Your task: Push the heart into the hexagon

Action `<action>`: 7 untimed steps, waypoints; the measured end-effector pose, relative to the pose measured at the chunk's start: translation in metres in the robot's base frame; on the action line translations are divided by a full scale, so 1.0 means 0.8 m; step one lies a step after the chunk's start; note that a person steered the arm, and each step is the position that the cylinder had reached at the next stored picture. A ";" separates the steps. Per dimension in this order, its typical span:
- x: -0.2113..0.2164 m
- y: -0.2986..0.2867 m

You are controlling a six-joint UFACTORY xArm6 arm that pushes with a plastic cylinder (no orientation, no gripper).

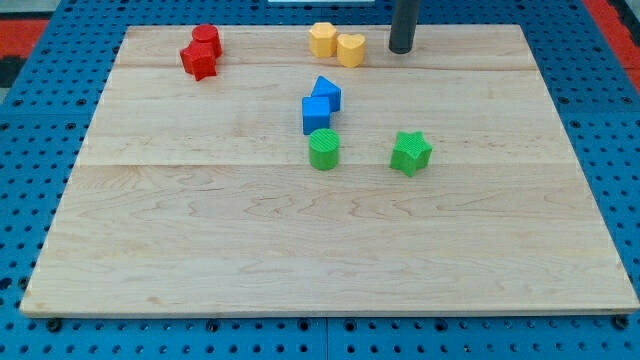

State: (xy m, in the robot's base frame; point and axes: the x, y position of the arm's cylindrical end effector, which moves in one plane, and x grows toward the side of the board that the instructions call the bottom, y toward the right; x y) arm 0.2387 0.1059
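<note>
A pale wooden board (330, 250) lies on a blue pegboard surface (30, 150) dotted with holes. At the far left of the board sit two red blocks touching each other: a red cylinder (207, 38) behind and a red star (199, 61) just in front of it. Near the middle, two blue blocks touch: a blue wedge-like block (327, 92) farther back and a blue cube (316, 114) just nearer and slightly left. Right in front of the cube stands a green cylinder (324, 149), close beside it. To its right, a little apart, sits a green star (411, 153).
</note>
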 end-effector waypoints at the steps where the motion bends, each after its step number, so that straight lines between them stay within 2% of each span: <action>1: 0.022 -0.006; 4: 0.029 -0.046; 7: 0.029 -0.054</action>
State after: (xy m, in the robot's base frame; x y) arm 0.2616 0.0629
